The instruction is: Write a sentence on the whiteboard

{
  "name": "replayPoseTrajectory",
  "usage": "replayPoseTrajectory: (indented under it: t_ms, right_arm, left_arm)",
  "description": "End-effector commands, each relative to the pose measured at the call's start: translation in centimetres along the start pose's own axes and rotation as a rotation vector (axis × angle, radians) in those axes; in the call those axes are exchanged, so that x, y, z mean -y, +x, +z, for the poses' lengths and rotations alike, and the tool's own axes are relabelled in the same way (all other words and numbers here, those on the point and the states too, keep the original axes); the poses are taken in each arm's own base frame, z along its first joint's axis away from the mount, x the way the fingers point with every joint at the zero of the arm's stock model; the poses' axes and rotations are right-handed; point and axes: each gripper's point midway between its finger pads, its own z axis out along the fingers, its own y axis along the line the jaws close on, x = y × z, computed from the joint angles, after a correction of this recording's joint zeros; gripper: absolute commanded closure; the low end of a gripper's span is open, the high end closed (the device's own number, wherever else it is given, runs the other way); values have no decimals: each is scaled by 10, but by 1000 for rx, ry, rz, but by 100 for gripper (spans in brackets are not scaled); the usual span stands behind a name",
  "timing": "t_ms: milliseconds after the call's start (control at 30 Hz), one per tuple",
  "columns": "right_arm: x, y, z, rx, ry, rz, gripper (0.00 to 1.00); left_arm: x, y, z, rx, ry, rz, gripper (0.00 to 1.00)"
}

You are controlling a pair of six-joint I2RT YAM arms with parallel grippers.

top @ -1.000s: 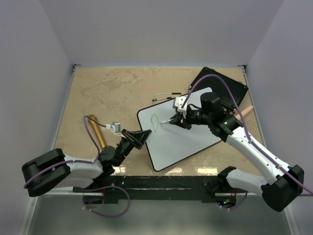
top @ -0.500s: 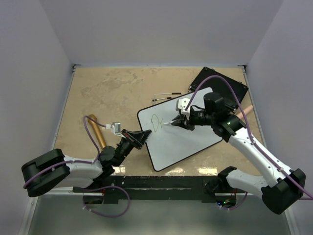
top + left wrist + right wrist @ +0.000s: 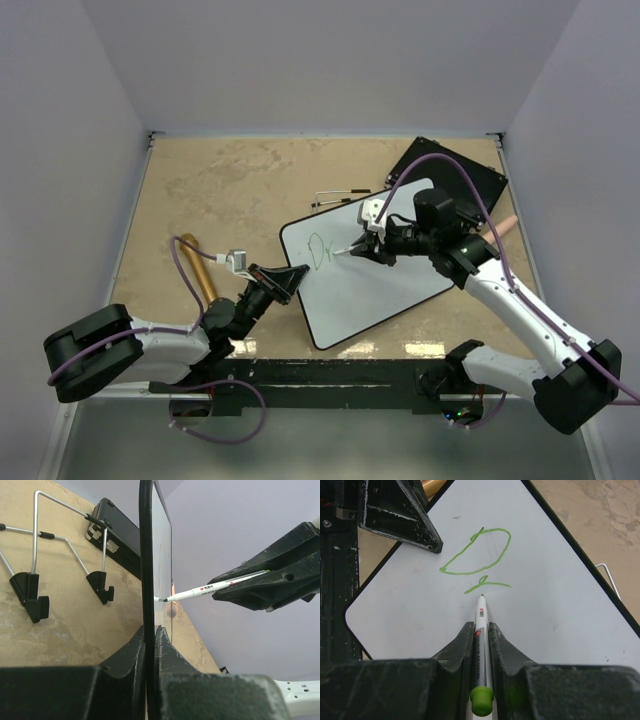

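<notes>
two green marks (image 3: 477,555) on the whiteboard (image 3: 372,292), mid-table right of centre, left edge pinched by the left gripper (image 3: 285,281). marker (image 3: 481,625), clamped in the right gripper (image 3: 366,249), touches just beside the shorter mark (blank area lies rightward, that arm's side).

Wide room lies over the far-left table (image 3: 220,185) — bare tan surface. The near-right half of the whiteboard (image 3: 385,290) is open too. In the way: the left gripper (image 3: 288,281) clamped on its left edge, the right gripper (image 3: 370,247) with a marker (image 3: 481,612) over its upper left, a wire stand (image 3: 335,198) just behind it, a black case (image 3: 460,170) at the far-right corner, and a brass cylinder (image 3: 201,270) beside the left arm.
</notes>
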Motion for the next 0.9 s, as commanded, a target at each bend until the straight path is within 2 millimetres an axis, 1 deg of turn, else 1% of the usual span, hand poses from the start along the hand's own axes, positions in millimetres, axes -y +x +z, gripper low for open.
replayPoseTrajectory:
  t_ms: [0,200,333,633,767,867]
  right_arm:
    - [14,-3,-5,-7,85,-14,100]
    - [26,-6,-14,-4,159,-10,100]
    - [27,-9,-14,6,158,-13,100]
    - [31,-19,-6,37,132,-9,100]
    - [28,-21,-5,47,113,-9,100]
    - [21,-20,-4,55,80,-11,100]
  left_arm:
    - [-11,2,-7,-8,-4,137,100]
    - [-11,2,-7,-7,-5,137,100]
    - [-11,2,-7,-6,-4,136,100]
    - [-10,3,-6,-9,-1,138,100]
    - [-11,4,-6,-11,-3,138,100]
    - [-11,4,-6,-12,-1,138,100]
